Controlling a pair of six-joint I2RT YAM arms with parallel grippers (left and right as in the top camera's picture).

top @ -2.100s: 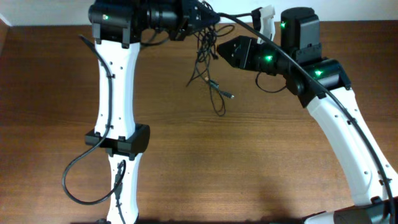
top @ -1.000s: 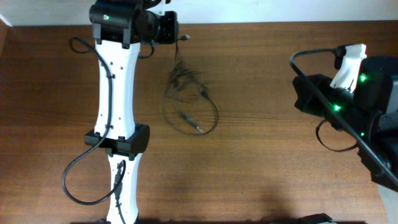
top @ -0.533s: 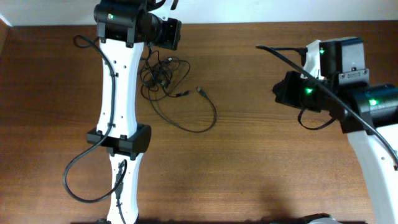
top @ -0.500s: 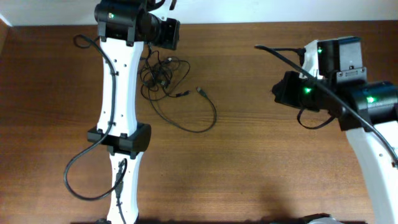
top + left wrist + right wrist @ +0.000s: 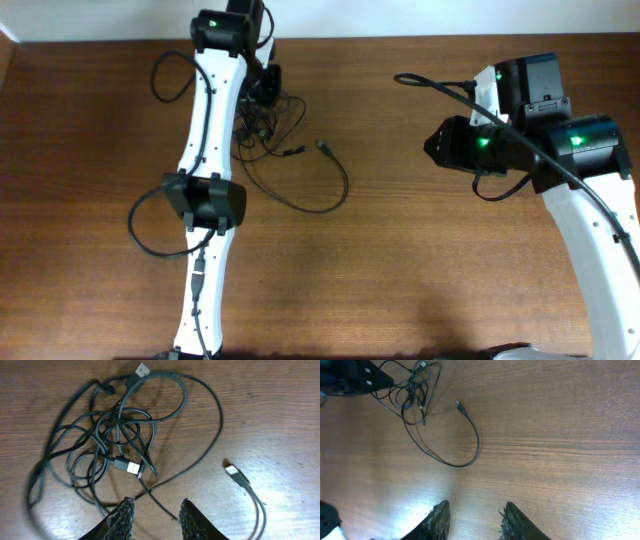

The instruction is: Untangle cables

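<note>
On the brown wooden table (image 5: 420, 260), the left gripper (image 5: 156, 512) hangs just over the knotted black cables (image 5: 115, 435) near the far edge, fingers parted and grasping nothing — one cord runs along the wood beneath the gap. The right gripper (image 5: 474, 512), likewise spread and empty, sits well apart to the right. A loose cord (image 5: 454, 465) arcs out of the heap to a small plug (image 5: 324, 147) — a silvery USB plug (image 5: 131, 467) lies inside the knot

table (image 5: 280, 420): brown wood, faint sheen | cables (image 5: 117, 430): smooth matt black, silvery metal plugs (image 5: 132, 468) | arm shells (image 5: 205, 130): glossy white plastic
</note>
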